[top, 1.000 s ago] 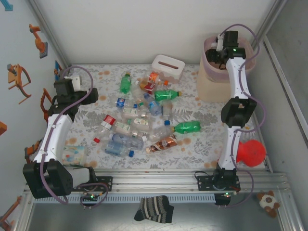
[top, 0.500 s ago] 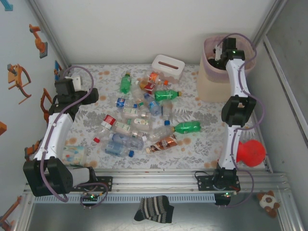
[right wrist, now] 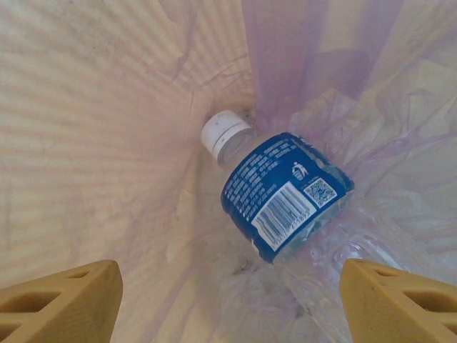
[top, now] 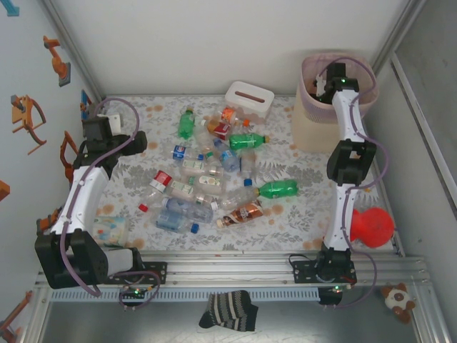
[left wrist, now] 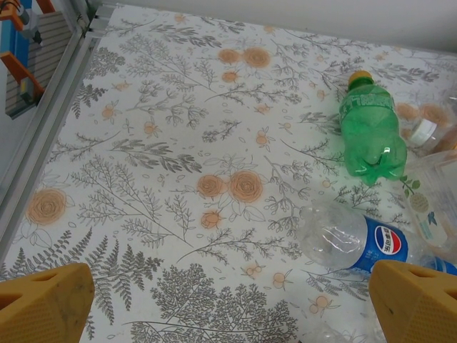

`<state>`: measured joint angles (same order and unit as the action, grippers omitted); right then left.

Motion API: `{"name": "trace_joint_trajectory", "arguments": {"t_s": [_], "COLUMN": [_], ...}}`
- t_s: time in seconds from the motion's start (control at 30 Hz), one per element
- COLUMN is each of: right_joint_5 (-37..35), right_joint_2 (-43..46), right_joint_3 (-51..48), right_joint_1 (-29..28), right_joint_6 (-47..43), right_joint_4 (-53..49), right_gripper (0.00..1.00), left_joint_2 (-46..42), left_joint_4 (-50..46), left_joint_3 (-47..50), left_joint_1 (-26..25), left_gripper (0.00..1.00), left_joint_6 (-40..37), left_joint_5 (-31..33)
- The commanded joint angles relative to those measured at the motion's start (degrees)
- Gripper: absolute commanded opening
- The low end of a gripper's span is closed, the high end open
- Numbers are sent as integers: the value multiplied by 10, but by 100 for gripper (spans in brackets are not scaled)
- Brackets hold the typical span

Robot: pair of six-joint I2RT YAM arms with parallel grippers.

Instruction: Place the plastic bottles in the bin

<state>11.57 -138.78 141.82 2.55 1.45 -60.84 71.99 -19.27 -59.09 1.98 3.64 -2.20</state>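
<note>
1. Top external view, nearest change first: my left gripper (left wrist: 228,296) stays where it was above the left edge of the table (top: 300,214). Its jaws are wide apart and empty.
2. The plastic bottles (top: 203,184) heaped in the middle of the table lie as they did a second ago; none has shifted.
3. At the far right corner, my right gripper (right wrist: 228,289) has sunk past the rim of the bin (top: 311,128) and its jaws have spread. They now stand open with nothing between them.
4. Below them a blue-labelled bottle (right wrist: 282,189) with a white cap lies loose on the pink liner (right wrist: 371,93). I judge that one delivered, and the arm free to go back for the next.
5. Counts, near to far:
   - two grippers, both open
   - on the table, three green bottles (top: 277,189), one amber bottle (top: 241,213) and roughly a dozen clear ones, which overlap too much for a firm count
   - one white tissue box (top: 250,98) at the far edge
   - one bin, with one bottle visible inside it
</note>
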Motion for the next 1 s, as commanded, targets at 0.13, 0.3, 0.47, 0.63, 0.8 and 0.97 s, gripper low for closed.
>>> {"name": "trace_joint_trajectory", "arguments": {"t_s": [0.13,0.3,0.47,0.63,0.8,0.97], "right_joint_5": [-7,-25,-36,-47,-50,-36], "right_joint_2": [52,96,145,194,258,326], "right_joint_3": [12,11,2,-10,-48,-102], "right_joint_1": [0,1,1,0,0,-2], "right_joint_6": [7,16,24,35,46,57], "right_joint_4": [-12,-11,-10,-11,-12,-17], "right_gripper": [79,78,78,77,77,75], "left_joint_2": [4,0,-2,-7,-11,-15], "left_joint_4": [7,8,8,9,13,26], "left_joint_3": [0,-1,-1,-1,0,5], "left_joint_1": [4,4,4,4,4,4], "left_gripper": [99,99,99,99,99,100], "left_joint_6": [8,8,9,11,14,24], "left_joint_5": [-12,-15,-24,-28,-47,-81]}}
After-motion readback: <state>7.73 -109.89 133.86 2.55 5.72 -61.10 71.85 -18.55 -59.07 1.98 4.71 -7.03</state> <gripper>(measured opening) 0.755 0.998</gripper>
